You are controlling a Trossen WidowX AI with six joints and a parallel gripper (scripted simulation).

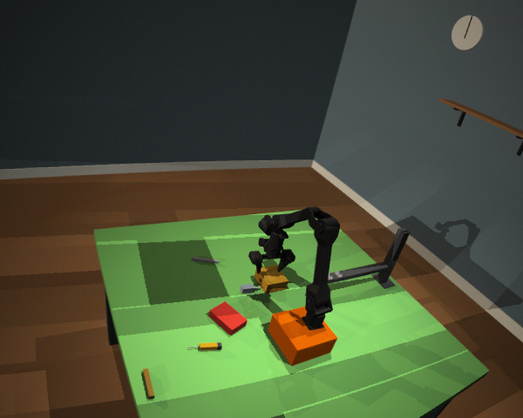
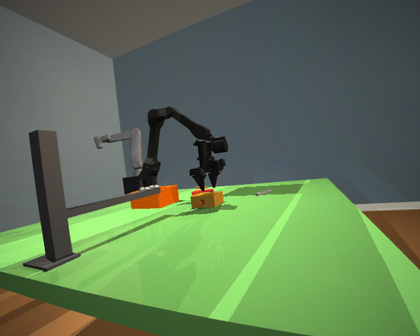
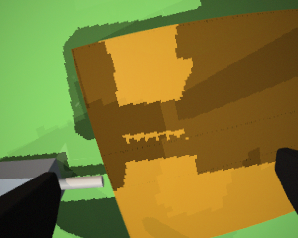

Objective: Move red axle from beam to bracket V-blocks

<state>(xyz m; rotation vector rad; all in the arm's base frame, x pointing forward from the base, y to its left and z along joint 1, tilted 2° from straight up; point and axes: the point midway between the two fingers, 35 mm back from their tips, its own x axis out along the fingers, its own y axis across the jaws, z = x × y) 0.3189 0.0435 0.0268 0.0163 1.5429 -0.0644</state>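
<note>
Red axle in the beam, gripper open above

Nearest you in the exterior view, the bracket (image 1: 397,252) (image 2: 51,199) stands by the tabletop's (image 1: 415,314) (image 2: 311,271) (image 3: 20,30) near left corner; the pale pieces towards its bar's far end look like your V-blocks (image 1: 336,275) (image 2: 149,188).

Farther in, away from the edges, sits the beam (image 1: 274,282) (image 2: 214,199) (image 3: 228,129). You can see a red end of the axle (image 2: 201,201) at its side hole. Your gripper (image 1: 269,270) (image 2: 208,188) (image 3: 171,174) is open over the beam, with nothing between its fingers. Beyond the beam lie a pin-ended grey block (image 1: 247,288) (image 3: 25,174), pin towards it, and a red block (image 1: 227,317) (image 2: 203,191).

Expect the axle to handle as light, stiff and rather slippery, being round. Pinch its exposed end squarely and draw along the bore; a skewed pull could jam it or drag the beam. Once it is out, a mid-length grip should balance it best.

You'll find no readable brand, label or writing.
</note>
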